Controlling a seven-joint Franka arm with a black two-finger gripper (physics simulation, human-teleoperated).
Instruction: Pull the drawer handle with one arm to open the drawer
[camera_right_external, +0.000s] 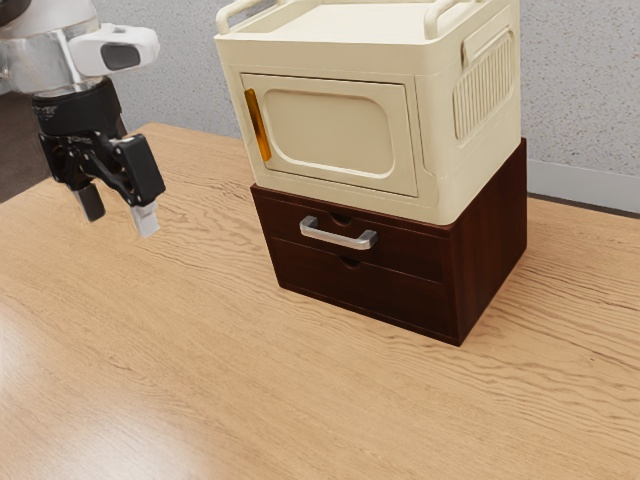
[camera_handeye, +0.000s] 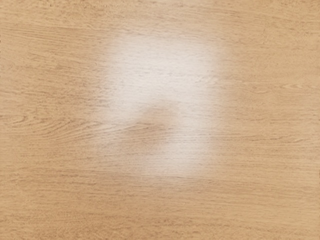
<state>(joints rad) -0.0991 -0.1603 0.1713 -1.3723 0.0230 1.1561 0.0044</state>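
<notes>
From my station I'd call this an office-like room, though I can't settle whether it's an office or a home. I go by the speckled grey wall (camera_right_external: 580, 80), the plain pale skirting (camera_right_external: 590, 186), the dark floor (camera_right_external: 18, 160), and the light wood-grain counter (camera_right_external: 180, 350), where my wrist view picks up a soft white glare (camera_handeye: 160, 60) of light.
</notes>
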